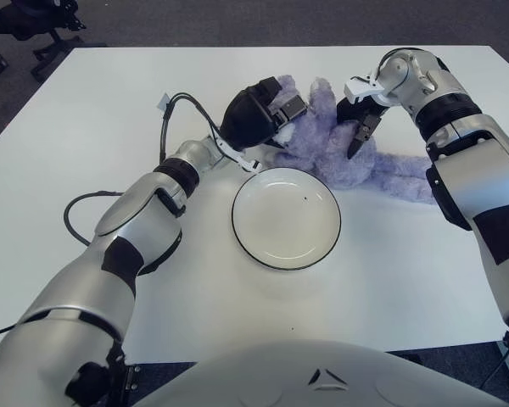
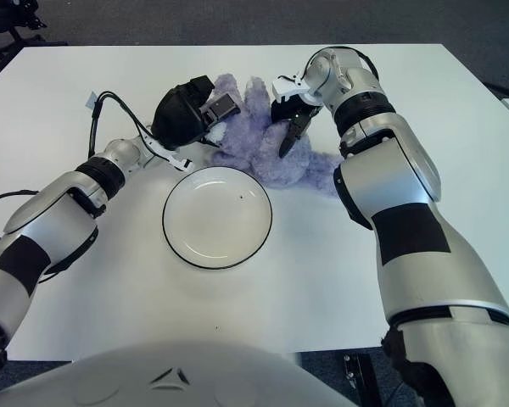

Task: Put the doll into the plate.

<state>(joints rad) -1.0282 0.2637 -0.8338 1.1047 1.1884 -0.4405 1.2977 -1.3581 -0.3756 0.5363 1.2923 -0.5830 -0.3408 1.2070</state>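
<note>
A: Surroundings?
B: White table (image 1: 85, 127). Round white plate (image 1: 286, 218) with a dark rim at centre, nothing on it but a tiny dark speck. Black cable (image 1: 176, 114) loops off the left forearm. Chair base (image 1: 47, 34) on the floor, far left. Nothing lies between doll and plate.

A: Doll?
B: Fuzzy lavender plush (image 1: 339, 148), sprawled flat on the table just beyond the plate's far edge, two limbs trailing right. Not on the plate.

A: Hands?
B: Left hand (image 1: 259, 114) at the doll's left end, fingers curled against the fur; whether it truly grips, cannot tell. Right hand (image 1: 360, 127) over the doll's middle, dark fingers pointing down, widely parted, tips touching the fur, nothing lifted.
</note>
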